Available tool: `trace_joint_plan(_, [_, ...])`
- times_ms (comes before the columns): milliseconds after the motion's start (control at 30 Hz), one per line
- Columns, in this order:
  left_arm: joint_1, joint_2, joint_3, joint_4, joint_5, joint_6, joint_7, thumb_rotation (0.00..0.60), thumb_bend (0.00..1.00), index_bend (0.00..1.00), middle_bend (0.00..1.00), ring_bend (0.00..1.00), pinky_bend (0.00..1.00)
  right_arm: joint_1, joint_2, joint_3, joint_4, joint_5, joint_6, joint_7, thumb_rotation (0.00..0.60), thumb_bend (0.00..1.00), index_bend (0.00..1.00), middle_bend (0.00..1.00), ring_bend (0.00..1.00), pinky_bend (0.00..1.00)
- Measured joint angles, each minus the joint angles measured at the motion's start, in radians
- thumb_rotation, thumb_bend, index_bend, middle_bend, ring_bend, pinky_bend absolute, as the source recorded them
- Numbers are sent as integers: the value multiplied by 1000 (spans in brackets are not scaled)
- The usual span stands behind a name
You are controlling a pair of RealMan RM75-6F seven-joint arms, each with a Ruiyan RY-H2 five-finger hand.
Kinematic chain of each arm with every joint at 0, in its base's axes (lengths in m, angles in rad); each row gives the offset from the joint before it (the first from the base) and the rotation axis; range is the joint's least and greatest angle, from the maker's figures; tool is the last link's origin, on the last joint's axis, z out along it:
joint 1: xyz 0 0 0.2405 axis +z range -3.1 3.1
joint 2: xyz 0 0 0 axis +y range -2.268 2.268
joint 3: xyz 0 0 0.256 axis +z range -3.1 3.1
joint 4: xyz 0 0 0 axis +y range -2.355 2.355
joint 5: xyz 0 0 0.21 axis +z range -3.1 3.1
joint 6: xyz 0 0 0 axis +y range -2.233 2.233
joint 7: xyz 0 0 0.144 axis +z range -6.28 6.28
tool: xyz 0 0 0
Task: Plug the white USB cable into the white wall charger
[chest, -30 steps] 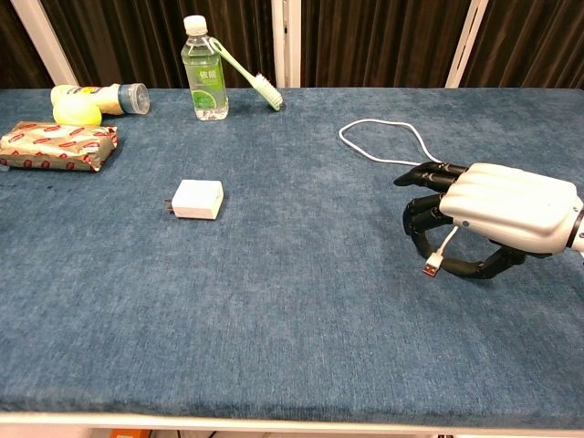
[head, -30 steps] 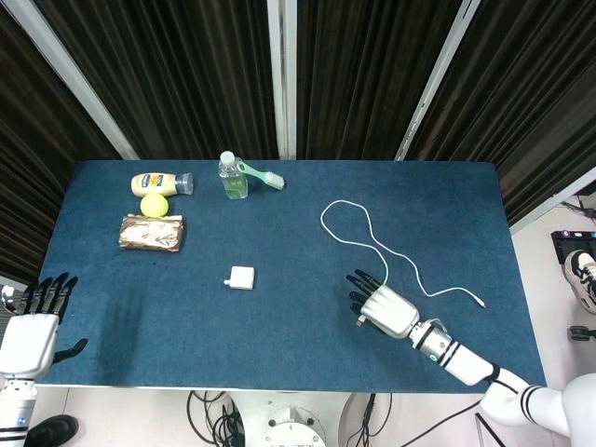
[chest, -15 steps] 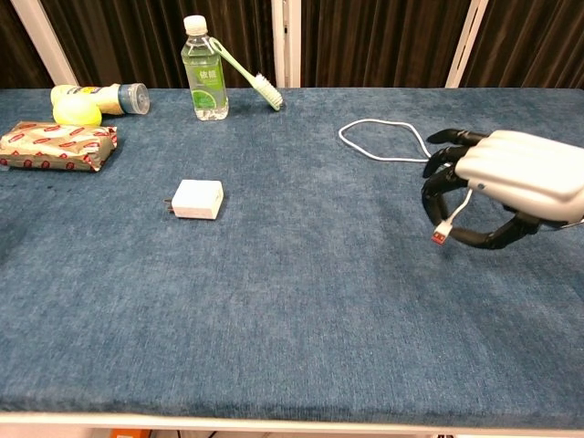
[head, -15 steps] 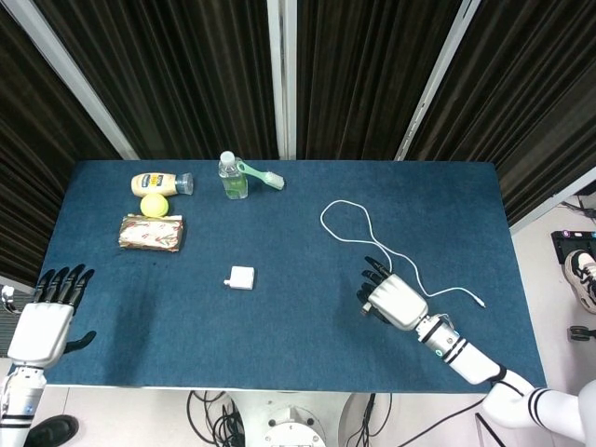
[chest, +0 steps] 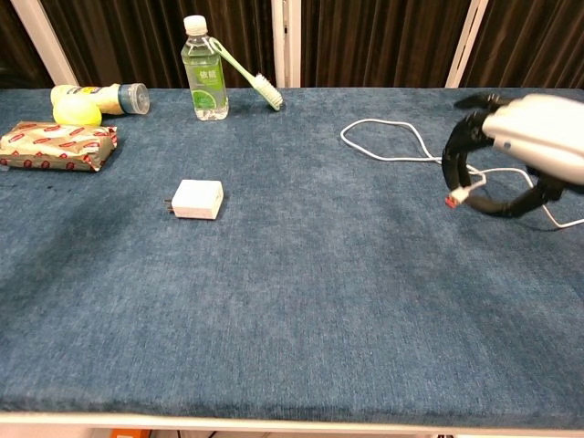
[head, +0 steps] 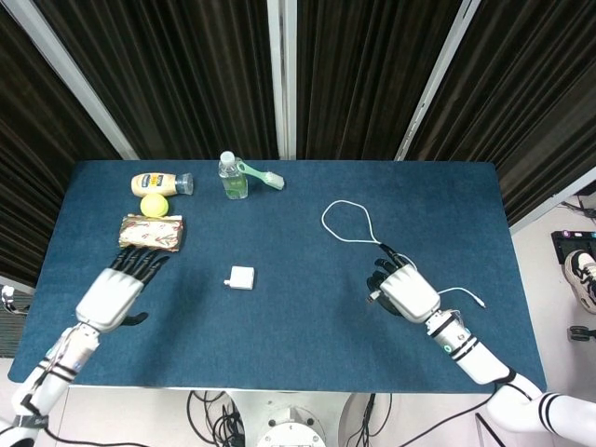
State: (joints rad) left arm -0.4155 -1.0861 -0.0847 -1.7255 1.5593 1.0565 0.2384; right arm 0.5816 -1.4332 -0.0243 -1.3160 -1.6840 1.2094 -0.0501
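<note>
Scanning left to right: left hand [head: 115, 291] is over the near-left part of the blue worktop [head: 289, 307], palm down, fingers spread, nothing in it. Its fingertips [head: 147, 262] reach toward a foil-wrapped packet [head: 151, 232], close to its near edge; can't tell if they touch. Chest view doesn't show this hand.

Behind the packet: a yellow ball [head: 154, 205] and a yellow squeeze bottle [head: 161, 182] lying on its side, the ball just beside it. Further right at the back, a clear bottle [chest: 203, 69] with green liquid stands upright, a green toothbrush [chest: 249, 76] leaning against it.

Charger [chest: 197, 199] lies flat mid-worktop, prongs pointing left, well apart from both hands.

Cable [head: 357, 226] loops on the right half of the worktop, then runs toward the right hand [head: 406, 290]. That hand is raised off the surface and pinches the cable just behind its USB plug [chest: 452, 199]; the plug hangs below the fingers with its red-tipped end toward the charger side. The cable's small far connector [head: 480, 303] rests on the worktop to the right of the hand.
</note>
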Motion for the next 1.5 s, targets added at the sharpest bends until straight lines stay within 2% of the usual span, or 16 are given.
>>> trace_joint_plan(133, [-133,-33,-43,4,-43,-164,-20,600,119,26,15,0,0,3,42,34,-55,14,15,-20,600,470,612,508,246,11])
trace_joint_plan(233, [-253,-95,-87,32,-117,-293,-25,600,134,53,51,3,0,4,79,55,-102,28,22,-46,600,469,616,507,246,11])
trace_joint_plan(333, [-331,-163,-116,81,-197,-364,-18,600,153,89,105,16,0,1,121,72,-151,42,29,-70,600,469,621,507,246,10])
trace_joint_plan(500, [-420,-247,-120,174,-339,-459,28,600,155,134,106,17,0,-16,164,87,-195,59,46,-89,600,471,626,509,246,10])
trace_joint_plan(600, [-465,-299,-101,223,-441,-497,65,600,155,152,111,18,0,-25,170,86,-194,64,48,-84,600,482,629,508,246,10])
trace_joint_plan(767, [-498,-349,-48,261,-513,-499,108,600,161,187,158,72,2,-31,163,79,-177,63,41,-68,600,489,633,507,246,10])
trace_joint_plan(1000, [-498,-387,-36,284,-540,-432,99,600,217,234,209,122,55,-35,150,74,-160,57,36,-55,600,510,636,505,246,10])
trace_joint_plan(1200, [-496,-406,-34,290,-560,-368,106,600,221,275,251,164,88,-42,153,75,-160,54,43,-53,600,509,638,505,247,10])
trace_joint_plan(1500, [-488,-435,-15,316,-537,-332,99,600,218,314,256,165,88,-53,153,77,-158,54,51,-46,600,510,643,505,249,10])
